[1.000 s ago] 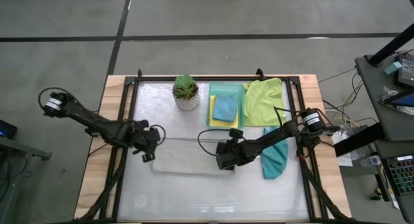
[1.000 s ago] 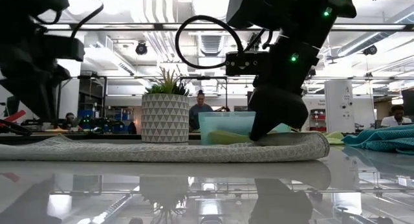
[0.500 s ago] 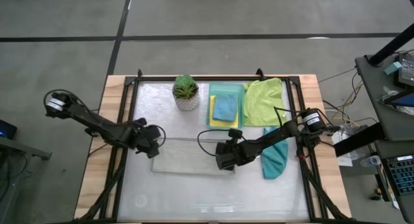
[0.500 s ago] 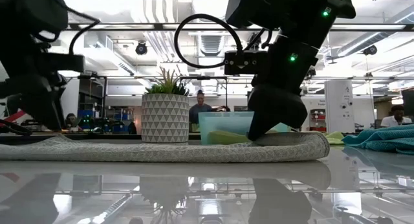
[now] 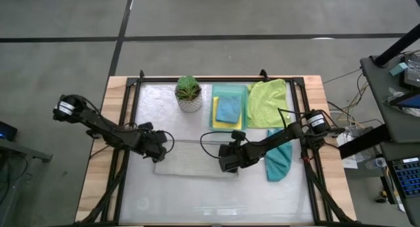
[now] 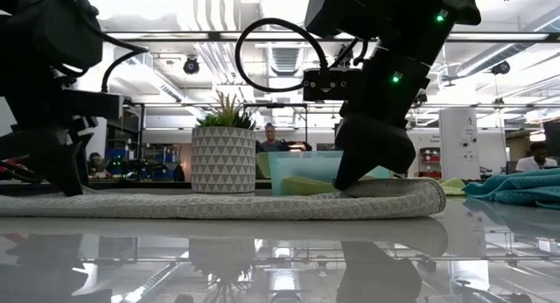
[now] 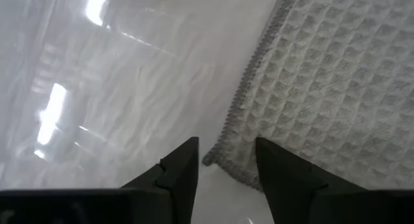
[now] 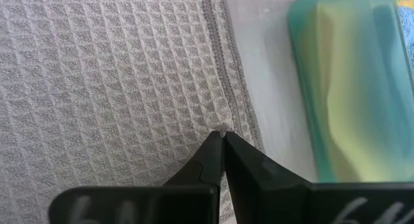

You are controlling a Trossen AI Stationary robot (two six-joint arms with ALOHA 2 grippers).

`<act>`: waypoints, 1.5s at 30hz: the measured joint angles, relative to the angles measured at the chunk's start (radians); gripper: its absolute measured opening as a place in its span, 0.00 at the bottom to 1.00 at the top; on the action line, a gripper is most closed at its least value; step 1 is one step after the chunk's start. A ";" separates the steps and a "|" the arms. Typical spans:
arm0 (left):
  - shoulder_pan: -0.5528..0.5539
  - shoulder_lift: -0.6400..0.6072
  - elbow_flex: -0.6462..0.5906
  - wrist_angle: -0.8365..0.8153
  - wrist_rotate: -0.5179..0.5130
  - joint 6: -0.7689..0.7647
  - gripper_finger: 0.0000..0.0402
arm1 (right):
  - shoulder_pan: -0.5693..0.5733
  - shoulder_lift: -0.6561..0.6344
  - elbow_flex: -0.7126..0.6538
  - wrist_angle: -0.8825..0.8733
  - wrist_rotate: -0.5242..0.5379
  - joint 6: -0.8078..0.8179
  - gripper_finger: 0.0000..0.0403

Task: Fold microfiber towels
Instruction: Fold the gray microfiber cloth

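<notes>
Left tool point(image 7: 225, 160) nearer grey towel point(image 5: 190, 160)

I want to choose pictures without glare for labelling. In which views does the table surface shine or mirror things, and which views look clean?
Low view: the glossy table mirrors the plant pot and the ceiling lights. Left wrist view: bright streaks of glare on the table beside the grey towel. Right wrist view: the towel's weave is evenly lit, no glare. High view: the surface looks only faintly shiny.

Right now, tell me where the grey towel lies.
High view: the grey towel lies mid-table between both grippers, in front of the potted plant.
</notes>
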 joint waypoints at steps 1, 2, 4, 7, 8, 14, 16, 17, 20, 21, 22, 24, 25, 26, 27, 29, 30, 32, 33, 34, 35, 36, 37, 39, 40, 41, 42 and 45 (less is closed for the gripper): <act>0.000 0.003 0.000 0.007 0.001 0.002 0.32 | 0.000 0.000 0.000 0.000 0.000 0.000 0.02; 0.000 0.005 0.000 0.006 0.002 0.002 0.30 | 0.000 0.000 0.000 0.000 0.000 0.000 0.02; 0.000 0.008 0.000 0.005 0.004 0.002 0.26 | 0.000 0.000 0.000 -0.001 0.000 -0.001 0.02; 0.000 0.000 0.000 0.005 0.004 0.002 0.19 | 0.000 0.000 0.000 -0.003 0.000 -0.006 0.02; 0.000 -0.002 0.000 0.003 0.004 0.002 0.17 | 0.000 0.000 0.000 -0.007 0.000 -0.009 0.02; 0.000 -0.033 0.027 -0.041 0.004 0.000 0.05 | 0.000 0.000 0.000 -0.032 0.000 -0.012 0.02; 0.000 -0.042 0.036 -0.042 0.005 0.000 0.01 | 0.000 0.000 0.000 -0.032 0.000 -0.015 0.02; 0.000 -0.047 0.040 -0.041 0.005 0.001 0.01 | 0.000 0.000 0.000 -0.034 0.000 -0.018 0.02; 0.000 -0.055 0.049 -0.044 0.013 0.006 0.01 | -0.002 0.000 0.000 -0.041 0.000 -0.025 0.02; 0.000 -0.058 0.051 -0.053 0.015 0.006 0.00 | -0.002 0.000 0.000 -0.045 0.000 -0.025 0.02; 0.000 -0.061 0.055 -0.067 0.015 0.007 0.00 | -0.002 0.000 0.000 -0.048 0.000 -0.026 0.02; 0.000 -0.062 0.066 -0.098 0.016 0.007 0.00 | -0.002 -0.001 0.000 -0.056 0.000 -0.031 0.02; 0.000 -0.063 0.073 -0.118 0.017 0.006 0.00 | -0.002 -0.003 0.000 -0.057 0.000 -0.034 0.02; 0.000 -0.065 0.083 -0.143 0.017 0.005 0.00 | -0.002 -0.006 0.000 -0.057 0.000 -0.037 0.02; 0.000 -0.065 0.094 -0.164 0.016 0.005 0.00 | -0.002 -0.010 0.000 -0.057 0.000 -0.039 0.02; 0.000 -0.066 0.116 -0.198 0.012 0.004 0.00 | -0.002 -0.021 0.000 -0.064 0.000 -0.040 0.02; 0.000 -0.067 0.124 -0.214 0.004 0.003 0.00 | -0.002 -0.028 0.000 -0.065 0.000 -0.042 0.02; 0.000 -0.067 0.133 -0.225 -0.014 0.003 0.00 | -0.005 -0.040 0.000 -0.070 0.012 -0.057 0.02; 0.000 -0.067 0.135 -0.224 -0.021 0.002 0.00 | -0.007 -0.045 0.000 -0.070 0.022 -0.061 0.02; 0.000 -0.067 0.135 -0.223 -0.031 -0.001 0.00 | -0.011 -0.049 0.000 -0.072 0.026 -0.067 0.02; 0.000 -0.067 0.135 -0.224 -0.036 -0.005 0.00 | -0.016 -0.050 0.000 -0.075 0.028 -0.074 0.02; 0.000 -0.063 0.135 -0.223 -0.038 -0.014 0.00 | -0.022 -0.051 0.000 -0.075 0.030 -0.078 0.02; 0.000 -0.059 0.132 -0.222 -0.042 -0.024 0.00 | -0.028 -0.051 0.000 -0.078 0.031 -0.080 0.02; 0.000 -0.052 0.128 -0.228 -0.044 -0.037 0.00 | -0.037 -0.051 0.000 -0.096 0.031 -0.081 0.02; 0.000 -0.047 0.128 -0.227 -0.047 -0.048 0.00 | -0.041 -0.051 0.000 -0.108 0.033 -0.079 0.02; 0.000 -0.043 0.127 -0.233 -0.049 -0.057 0.00 | -0.043 -0.051 0.000 -0.117 0.034 -0.074 0.02; 0.000 -0.038 0.126 -0.247 -0.054 -0.072 0.00 | -0.045 -0.051 0.000 -0.126 0.035 -0.068 0.02; 0.000 -0.019 0.125 -0.273 -0.090 -0.141 0.00 | -0.049 -0.051 -0.001 -0.132 0.035 -0.066 0.02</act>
